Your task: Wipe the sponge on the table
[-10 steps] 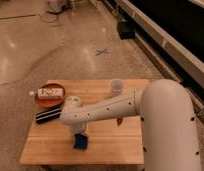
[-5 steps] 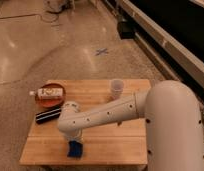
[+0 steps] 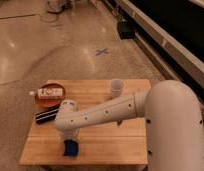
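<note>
End effector [image 3: 69, 140] low over near-left table [image 3: 117, 147], right atop sponge [image 3: 71, 149]; grip state cannot be told. Black bar [image 3: 45, 116] at left edge; cup [image 3: 115, 88] far side.

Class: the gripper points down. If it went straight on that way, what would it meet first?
The sponge: the gripper points down over the near left part of the table, and the blue block sits right under it, perhaps already touching; depth is unclear. The table lies beneath.
</note>
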Controlling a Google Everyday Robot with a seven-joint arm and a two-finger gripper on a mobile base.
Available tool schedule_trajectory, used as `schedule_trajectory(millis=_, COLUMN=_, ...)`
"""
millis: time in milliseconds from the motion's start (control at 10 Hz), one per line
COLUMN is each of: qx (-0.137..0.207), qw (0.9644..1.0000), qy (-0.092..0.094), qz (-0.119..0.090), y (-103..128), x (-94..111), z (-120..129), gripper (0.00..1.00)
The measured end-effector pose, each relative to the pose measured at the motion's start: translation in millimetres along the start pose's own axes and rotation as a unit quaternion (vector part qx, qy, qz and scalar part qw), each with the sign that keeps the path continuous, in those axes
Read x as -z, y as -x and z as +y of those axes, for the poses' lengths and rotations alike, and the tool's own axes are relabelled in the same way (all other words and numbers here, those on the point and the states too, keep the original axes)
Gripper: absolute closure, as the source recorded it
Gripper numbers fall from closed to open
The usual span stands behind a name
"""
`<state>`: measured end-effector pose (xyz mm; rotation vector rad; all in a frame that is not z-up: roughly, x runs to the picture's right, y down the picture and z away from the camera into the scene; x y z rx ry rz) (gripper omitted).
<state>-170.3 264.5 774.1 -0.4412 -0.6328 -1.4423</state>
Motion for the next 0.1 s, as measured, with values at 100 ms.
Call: schedule_trajectory(millis=100, qx=0.000, qw=1.0000, qy=0.000, qz=0.000, y=-0.1, x=0.1, z=0.1, gripper=0.36)
